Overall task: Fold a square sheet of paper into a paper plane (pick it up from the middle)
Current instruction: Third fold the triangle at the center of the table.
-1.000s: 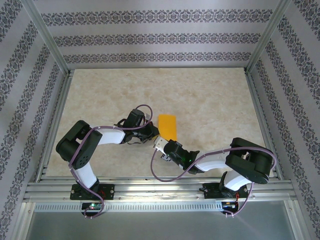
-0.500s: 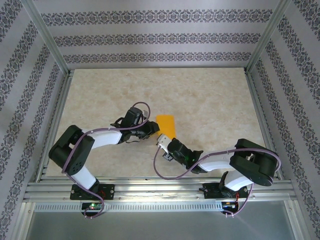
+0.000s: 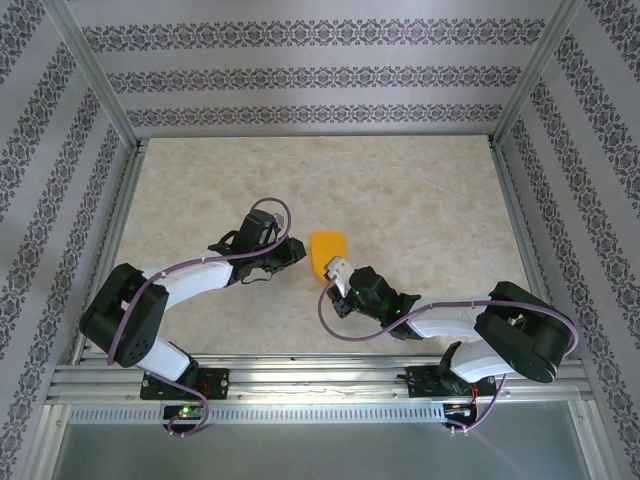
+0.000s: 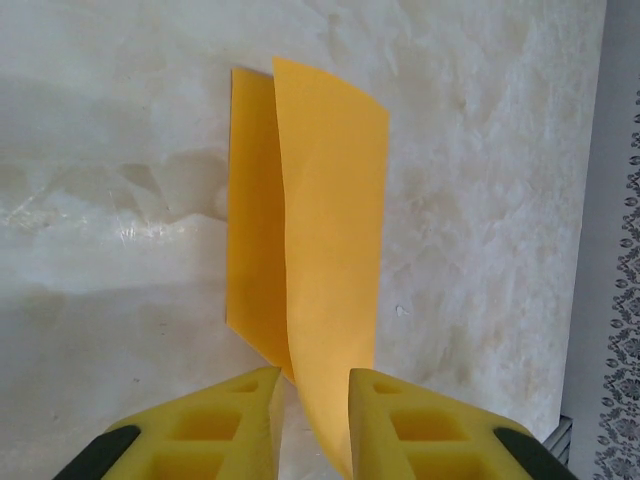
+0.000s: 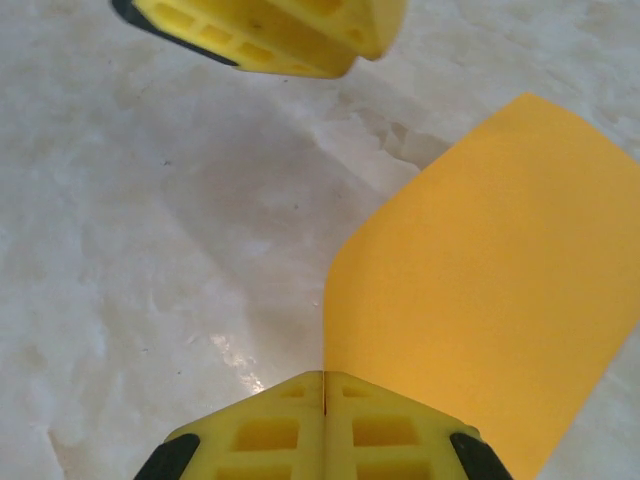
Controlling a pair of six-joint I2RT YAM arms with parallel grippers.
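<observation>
square sheet of paper [image 3: 325,250] sits mid-counter [image 3: 420,190], just right of frame centre in the top view, between the two sets of jaws. It's folded into a narrow strip, not a dart. Long axis runs roughly top to bottom in the top view. In the left wrist view it also runs bottom to top, from the jaws to upper centre. There the paper [image 4: 330,200] reads as two layers: the left one flat on the counter, the right flap lifted, its lower end tapering down into the jaw gap. From above it reads as one flat orange patch. left gripper [image 4: 312,385] jaws slightly spread, flap in the gap, not clamped; from above it [image 3: 293,252] is at the strip's left edge. right gripper [image 5: 325,378] jaws pressed together at the paper's [image 5: 490,270] near edge, which curls up just ahead of them; can't tell if they pinch it. From above it [image 3: 335,268] is at the strip's lower end.
</observation>
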